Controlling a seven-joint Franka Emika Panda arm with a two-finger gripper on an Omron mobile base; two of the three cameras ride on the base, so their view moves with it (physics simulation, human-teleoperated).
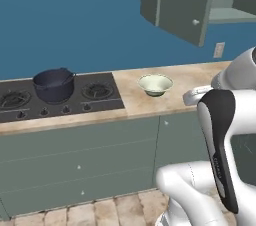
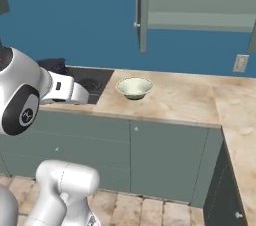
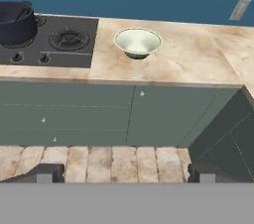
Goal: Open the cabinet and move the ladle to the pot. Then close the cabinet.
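Observation:
The cabinet (image 1: 180, 5) on the wall stands open, its door swung out with the round knob (image 1: 196, 21) facing me; its bare shelf (image 2: 200, 20) shows inside. The dark pot (image 1: 53, 84) sits in the middle of the stove. Inside it a thin handle, seemingly the ladle (image 1: 66, 76), leans up to the rim; its head is hidden in the pot (image 3: 15, 20). My gripper (image 3: 126, 173) is open with nothing between its fingertips (image 3: 47, 172), held back from the counter and above the floor, facing the base cupboards.
A pale green-white bowl (image 1: 155, 84) rests on the beige counter (image 2: 180, 100) right of the black stove (image 1: 100, 92). The counter turns a corner at the right (image 2: 240, 135). A wall outlet (image 2: 240, 62) sits under the cabinet. Base cupboards and drawers (image 3: 69, 114) front the tiled floor.

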